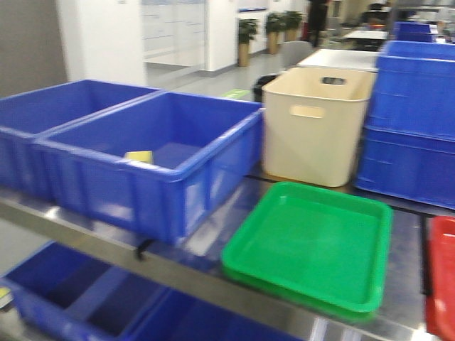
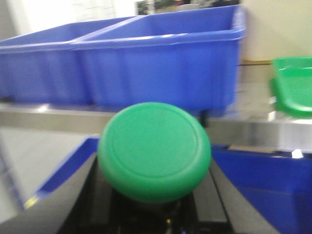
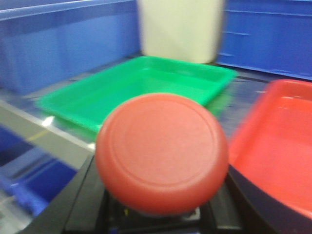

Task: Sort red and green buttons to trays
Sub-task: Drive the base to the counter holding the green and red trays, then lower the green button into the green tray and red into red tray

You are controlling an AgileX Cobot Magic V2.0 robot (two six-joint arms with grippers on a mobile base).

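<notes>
Left tool [image 2: 153,214]: clamped on green button [image 2: 154,148], cap facing camera, hanging short of steel shelf [image 2: 48,119] edge; green tray [image 2: 292,85] ahead, to right.
Right tool [image 3: 158,214]: gripping red button [image 3: 162,151], red tray [image 3: 278,141] just beyond.
Both trays bare as far as seen.
Judged: both picks done, both placements left.
Behind: blue crates [image 1: 156,163], cream tub [image 1: 313,128].

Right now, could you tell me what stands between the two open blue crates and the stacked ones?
The cream tub, shown in the front view.
</notes>
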